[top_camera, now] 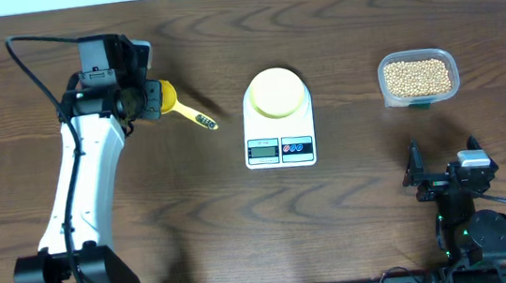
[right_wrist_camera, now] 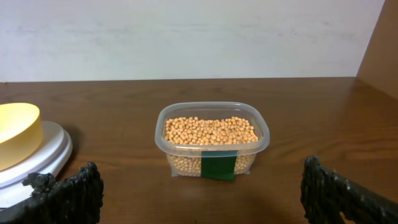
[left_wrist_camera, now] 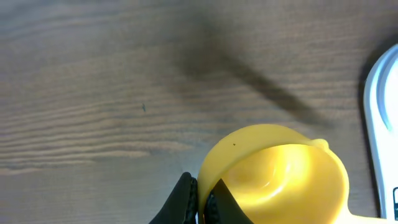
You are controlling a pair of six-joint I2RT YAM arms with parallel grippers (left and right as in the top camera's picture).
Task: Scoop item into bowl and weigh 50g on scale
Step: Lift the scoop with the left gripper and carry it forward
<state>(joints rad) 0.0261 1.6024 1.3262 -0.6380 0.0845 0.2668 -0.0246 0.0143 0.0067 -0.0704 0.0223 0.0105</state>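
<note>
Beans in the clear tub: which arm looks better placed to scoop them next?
Probably left: the left hand is shut on the yellow scoop's rim, though the tub stands far from it. The right hand faces the tub but is open and empty.

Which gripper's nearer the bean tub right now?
Right. The right gripper sits open just short of the bean tub, facing it; the left gripper is far across the table, past the scale, shut on the yellow scoop.

A yellow scoop [top_camera: 184,108] is over the left part of the dark wooden table [top_camera: 336,217], with its handle pointing to the lower right. A clear plastic tub [right_wrist_camera: 211,149] with a green label [right_wrist_camera: 218,165] stands well apart from it, at the right.
</note>
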